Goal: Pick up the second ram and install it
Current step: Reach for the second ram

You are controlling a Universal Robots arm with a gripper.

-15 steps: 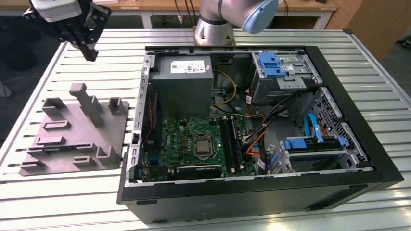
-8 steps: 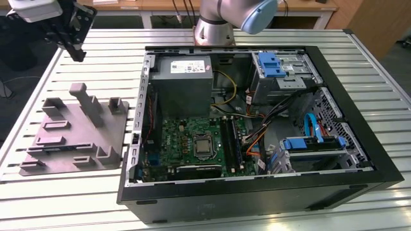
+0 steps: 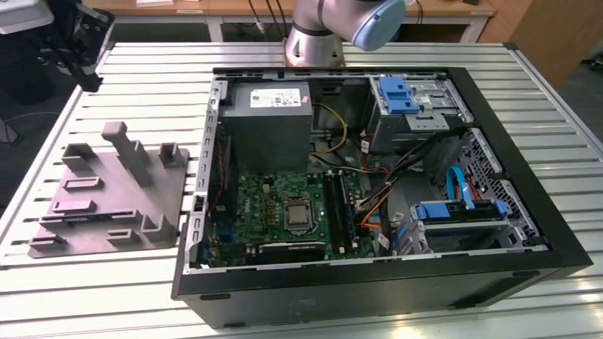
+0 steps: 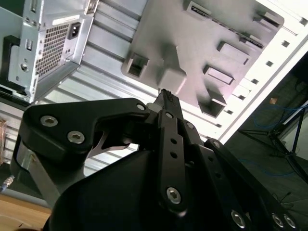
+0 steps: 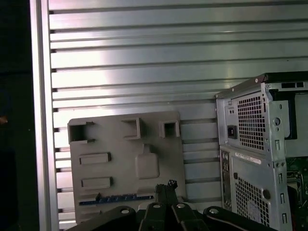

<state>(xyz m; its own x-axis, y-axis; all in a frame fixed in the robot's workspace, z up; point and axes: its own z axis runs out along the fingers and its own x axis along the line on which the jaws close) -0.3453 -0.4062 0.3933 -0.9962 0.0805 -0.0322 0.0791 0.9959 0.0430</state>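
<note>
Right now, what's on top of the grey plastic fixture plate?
One long, narrow dark blue-green RAM strip lies in a slot of the grey plastic fixture plate. The black gripper hangs in the air, clear of the plate.

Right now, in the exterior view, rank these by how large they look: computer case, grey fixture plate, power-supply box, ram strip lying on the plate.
Largest to smallest:
1. computer case
2. fixture plate
3. power-supply box
4. ram strip
No two look alike.
</note>
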